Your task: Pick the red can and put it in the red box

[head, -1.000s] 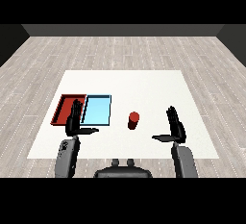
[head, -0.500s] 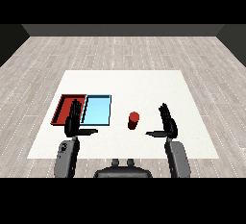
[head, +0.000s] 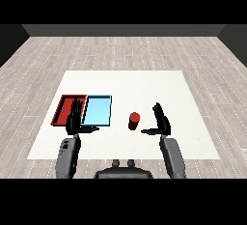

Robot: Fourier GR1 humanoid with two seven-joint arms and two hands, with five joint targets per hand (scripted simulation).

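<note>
Beside red can (head: pixel 134 120), right hand (head: pixel 161 121) now nearer.

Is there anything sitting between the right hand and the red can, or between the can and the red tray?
Nothing lies between the right hand and the red can; only bare table. Toward the red tray, the light blue tray lies in between, and the left hand hovers over the trays' near edge.
</note>
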